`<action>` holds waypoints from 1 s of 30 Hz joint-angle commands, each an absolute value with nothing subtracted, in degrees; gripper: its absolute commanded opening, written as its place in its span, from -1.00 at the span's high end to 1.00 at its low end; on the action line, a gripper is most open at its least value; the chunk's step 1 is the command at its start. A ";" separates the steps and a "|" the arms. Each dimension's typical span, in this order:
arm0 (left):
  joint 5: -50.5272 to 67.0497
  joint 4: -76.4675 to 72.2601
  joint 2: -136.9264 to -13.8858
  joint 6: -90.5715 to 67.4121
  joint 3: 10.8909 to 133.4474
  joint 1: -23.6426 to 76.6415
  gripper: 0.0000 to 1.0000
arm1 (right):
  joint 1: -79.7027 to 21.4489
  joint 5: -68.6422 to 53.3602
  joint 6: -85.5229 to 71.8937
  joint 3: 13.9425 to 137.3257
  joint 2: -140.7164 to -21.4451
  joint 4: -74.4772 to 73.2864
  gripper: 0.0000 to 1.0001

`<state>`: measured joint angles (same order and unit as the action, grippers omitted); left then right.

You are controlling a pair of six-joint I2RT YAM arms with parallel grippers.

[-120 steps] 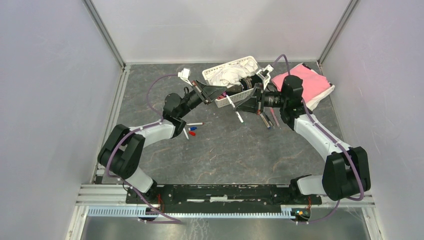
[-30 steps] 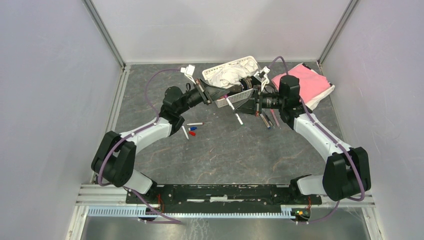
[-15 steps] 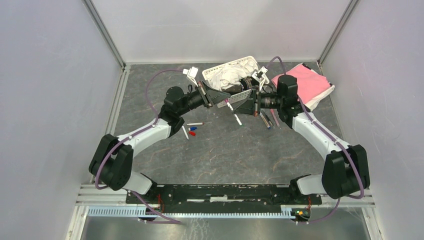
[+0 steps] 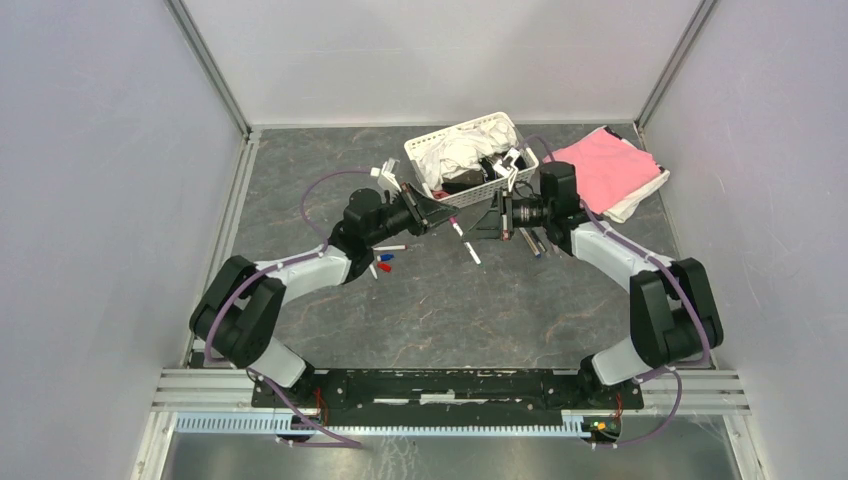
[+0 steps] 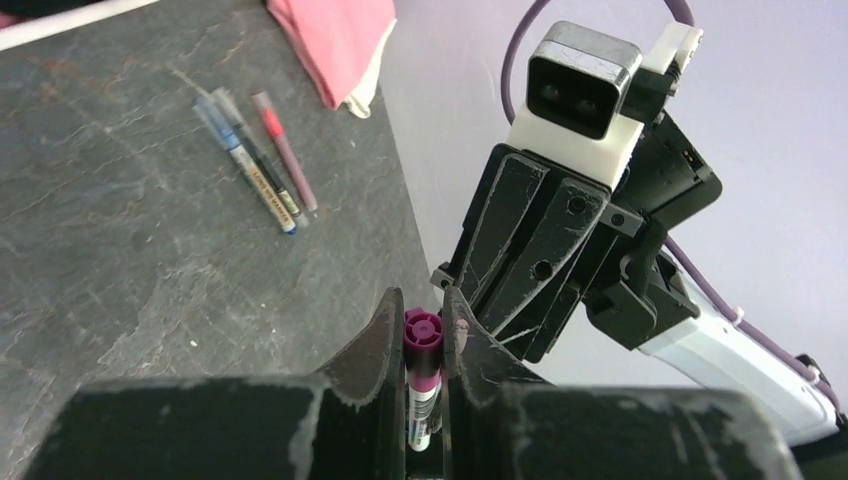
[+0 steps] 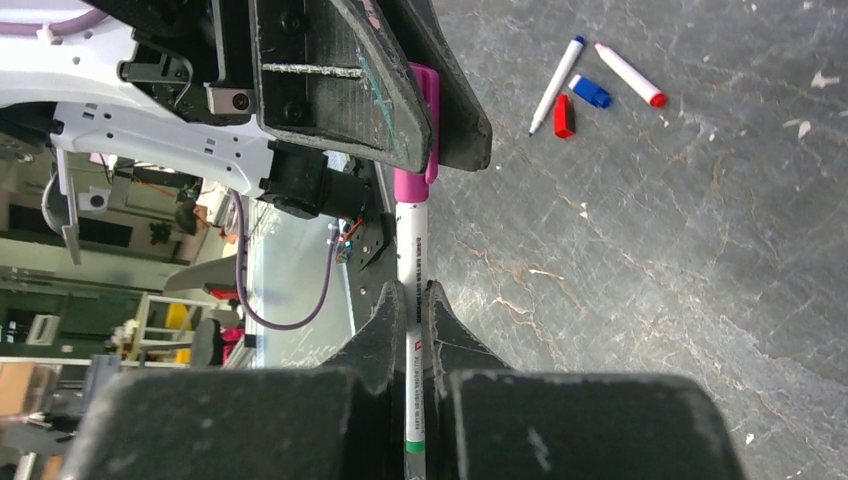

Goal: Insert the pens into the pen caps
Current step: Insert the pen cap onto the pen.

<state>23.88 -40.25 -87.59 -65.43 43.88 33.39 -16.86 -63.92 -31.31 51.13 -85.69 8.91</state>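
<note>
Right gripper (image 6: 410,300) is clamped on a white pen (image 6: 411,240) above the counter (image 6: 650,300). The pen's far end sits in a magenta cap (image 6: 412,185) pinched by the left gripper (image 5: 422,300). Beyond, a red cap (image 6: 563,116) and a blue cap (image 6: 590,92) lie beside loose pens (image 6: 556,83).

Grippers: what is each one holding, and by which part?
The left gripper pinches the magenta cap by its sides. The right gripper clamps the white pen mid-barrel, its front end inside that cap.
</note>
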 commanded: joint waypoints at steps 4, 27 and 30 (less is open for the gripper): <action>27.38 -43.92 -92.70 -79.15 40.31 35.16 0.95 | -17.54 -60.26 -33.75 52.34 -91.38 13.08 1.00; 28.56 -50.15 -95.92 -82.37 38.21 31.07 0.95 | -18.15 -59.33 -28.81 49.26 -89.53 4.80 -0.12; 28.39 -48.90 -95.19 -80.79 38.95 30.39 0.96 | -18.39 -59.82 -25.99 48.72 -87.99 1.74 -0.27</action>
<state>27.18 -48.90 -97.23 -82.87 36.80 31.31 -17.91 -59.86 -31.90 49.15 -91.48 6.63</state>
